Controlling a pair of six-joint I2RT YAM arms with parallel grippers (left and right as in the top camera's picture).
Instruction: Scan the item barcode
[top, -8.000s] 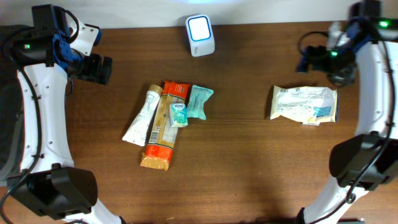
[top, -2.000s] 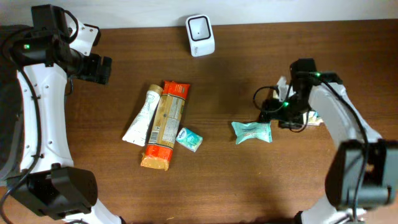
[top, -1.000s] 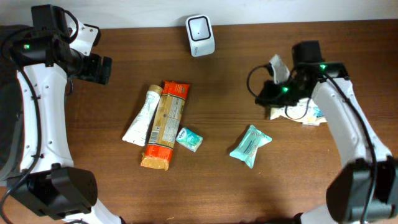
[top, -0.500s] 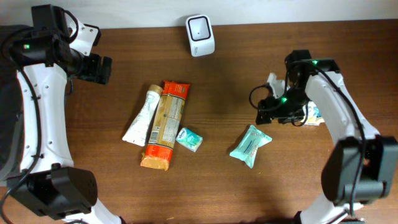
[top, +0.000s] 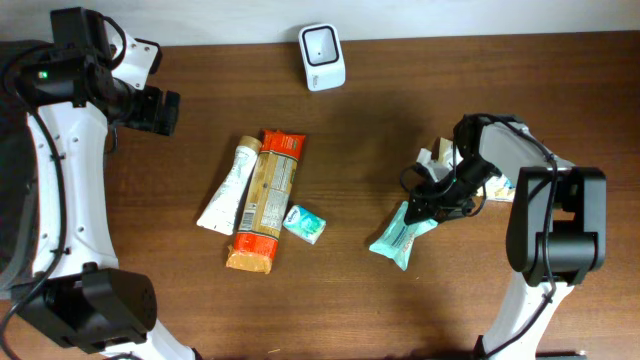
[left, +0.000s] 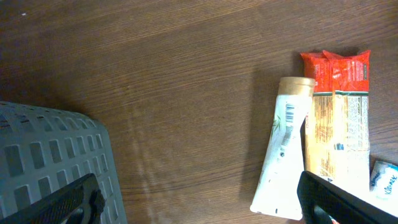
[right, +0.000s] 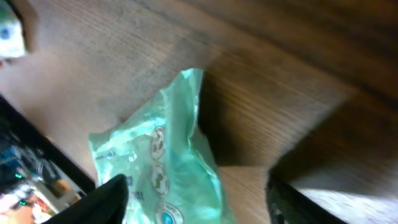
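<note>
Brown wooden counter (top: 360, 130): green packet (top: 402, 236) lies flat right of centre, well apart from the far scanner (top: 322, 43). Right gripper (top: 425, 203) straddles its far end, spread apart, not clamping. Left gripper (top: 160, 110), far left, gapes wide.

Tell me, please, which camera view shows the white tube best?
The left wrist view: the white tube lies large and sharp there, barcode facing up. The overhead view shows it whole but small; the right wrist view does not show it.
</note>
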